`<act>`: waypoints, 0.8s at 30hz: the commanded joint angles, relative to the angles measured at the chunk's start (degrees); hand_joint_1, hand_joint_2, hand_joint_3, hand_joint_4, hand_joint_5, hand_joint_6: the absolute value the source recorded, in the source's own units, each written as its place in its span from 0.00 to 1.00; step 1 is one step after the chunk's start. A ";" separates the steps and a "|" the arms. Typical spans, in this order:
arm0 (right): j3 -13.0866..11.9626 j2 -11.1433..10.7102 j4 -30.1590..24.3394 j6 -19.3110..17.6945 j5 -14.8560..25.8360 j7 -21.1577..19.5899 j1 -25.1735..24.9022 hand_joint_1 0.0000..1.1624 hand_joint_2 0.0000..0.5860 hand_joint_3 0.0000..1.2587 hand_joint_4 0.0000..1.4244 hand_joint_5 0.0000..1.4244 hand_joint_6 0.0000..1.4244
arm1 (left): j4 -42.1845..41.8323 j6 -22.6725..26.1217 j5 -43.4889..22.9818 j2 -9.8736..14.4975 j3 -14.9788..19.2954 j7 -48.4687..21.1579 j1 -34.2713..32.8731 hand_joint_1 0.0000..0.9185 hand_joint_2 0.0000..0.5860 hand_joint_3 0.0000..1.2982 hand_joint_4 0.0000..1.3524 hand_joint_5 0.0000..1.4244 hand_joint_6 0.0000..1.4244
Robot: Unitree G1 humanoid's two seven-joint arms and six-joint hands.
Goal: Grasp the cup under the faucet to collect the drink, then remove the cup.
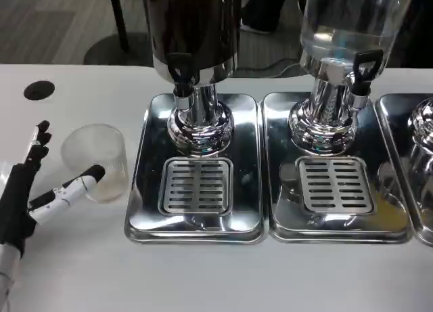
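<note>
Cup: your clear plastic cup (97, 161) stands upright at the left of the frame | Hand: your left hand (30, 197) has its fingers spread around the cup, at its left side, not closed | Next: dark drink faucet (180, 72) is up and to the right.

One cup (99, 160), two faucets (180, 72) (362, 70) — three trays (196, 220) (338, 227) (414, 170), one hand (34, 190)

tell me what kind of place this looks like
Probably a self-serve drink station in an office or lab: a dark-filled dispenser and a clear-filled dispenser with black taps stand on shiny steel drip trays, and a clear plastic cup sits on the white table.
</note>
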 commanded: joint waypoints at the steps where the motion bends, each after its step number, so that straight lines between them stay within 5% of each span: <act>1: -0.63 0.25 -0.95 -0.65 0.24 0.05 0.13 0.37 0.96 0.11 0.06 0.00 0.00 | 0.97 1.78 0.51 -0.43 -0.47 1.53 -1.30 0.54 0.17 0.00 0.00 0.04 0.04; 24: -1.73 1.01 -0.92 -2.55 1.17 0.15 -0.07 0.38 0.96 0.11 0.06 0.01 0.00 | -1.69 5.05 3.47 -1.10 -4.36 3.66 -1.49 0.52 0.18 0.00 0.00 0.04 0.04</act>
